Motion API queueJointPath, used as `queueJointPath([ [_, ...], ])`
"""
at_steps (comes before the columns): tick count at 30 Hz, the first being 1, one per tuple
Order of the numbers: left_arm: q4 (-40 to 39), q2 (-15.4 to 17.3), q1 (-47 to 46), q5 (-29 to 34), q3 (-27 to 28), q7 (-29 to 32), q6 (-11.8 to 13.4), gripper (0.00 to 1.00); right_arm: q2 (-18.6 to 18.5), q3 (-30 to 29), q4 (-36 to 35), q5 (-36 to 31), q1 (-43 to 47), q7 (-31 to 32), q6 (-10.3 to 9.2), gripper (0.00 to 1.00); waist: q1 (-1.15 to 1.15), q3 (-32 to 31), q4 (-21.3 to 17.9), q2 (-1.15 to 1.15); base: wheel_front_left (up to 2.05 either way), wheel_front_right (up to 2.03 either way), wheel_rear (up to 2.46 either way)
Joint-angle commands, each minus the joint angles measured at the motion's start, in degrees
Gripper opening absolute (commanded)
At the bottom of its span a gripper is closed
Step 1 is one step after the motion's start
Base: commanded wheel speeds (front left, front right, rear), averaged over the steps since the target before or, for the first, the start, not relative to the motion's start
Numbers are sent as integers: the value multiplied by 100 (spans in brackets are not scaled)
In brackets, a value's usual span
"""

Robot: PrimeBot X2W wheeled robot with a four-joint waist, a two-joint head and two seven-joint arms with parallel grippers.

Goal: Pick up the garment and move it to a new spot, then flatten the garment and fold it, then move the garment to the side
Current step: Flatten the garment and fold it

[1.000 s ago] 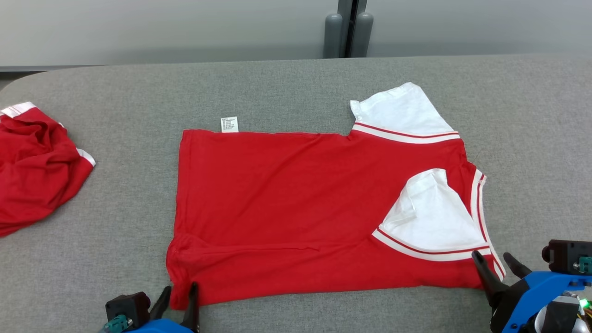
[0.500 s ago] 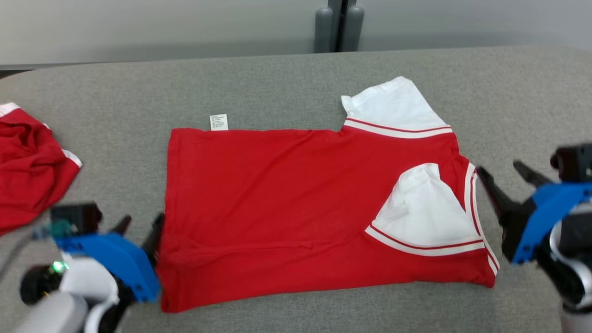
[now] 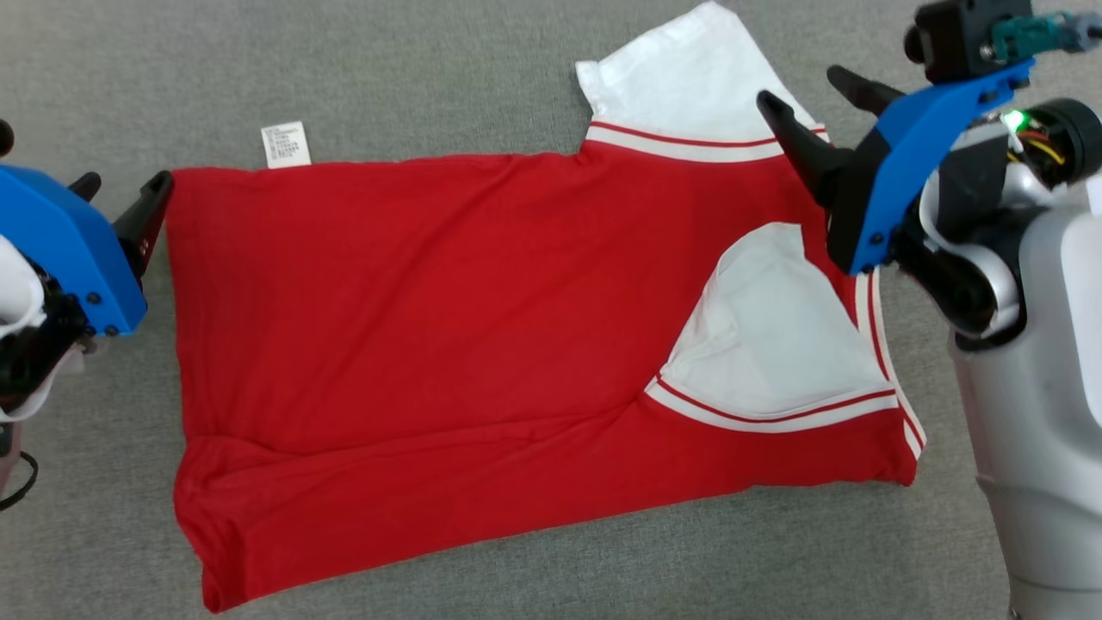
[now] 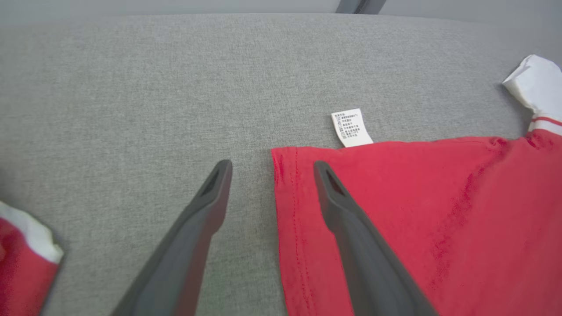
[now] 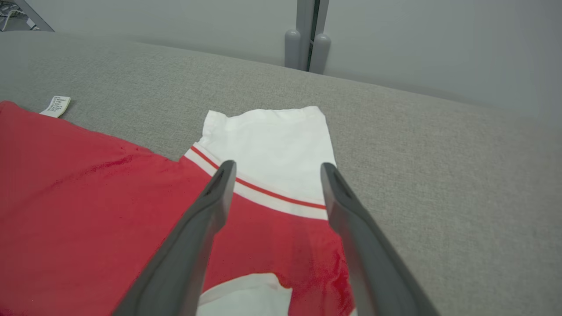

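Note:
The garment (image 3: 430, 301) is a red shirt with white sleeves, lying flat on the grey table (image 3: 413, 60) with its near side folded over. My left gripper (image 3: 120, 189) hangs open at the shirt's far left corner; in the left wrist view its fingers (image 4: 272, 166) straddle that corner of the garment (image 4: 417, 210) from above, holding nothing. My right gripper (image 3: 801, 86) is open over the far white sleeve (image 3: 689, 77). In the right wrist view it (image 5: 277, 166) frames the sleeve's striped seam (image 5: 268, 140), empty.
A white care label (image 3: 286, 144) sticks out from the far hem. Another red and white garment (image 4: 22, 272) lies to the left. A grey post (image 5: 307, 44) stands behind the table's far edge. My pale right forearm (image 3: 1033, 413) rises at the right.
Both grippers have moved from the shirt's near corners to its far edge, and the left one has opened wider. The head camera has tilted down and closer. The shirt lies as before.

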Motion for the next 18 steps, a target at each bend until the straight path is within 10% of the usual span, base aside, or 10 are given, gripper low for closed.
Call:
queueJointPath([
  [1,79,60,-200,69,-81,119,-94,100,-32,104,220,67,-303,-139,1,100,-2,214,21,-1,0,0,0],
  [18,399,-81,-628,196,-445,361,-404,100,-140,445,1185,326,-1115,-775,1,100,-2,771,-86,-1,0,0,0],
])
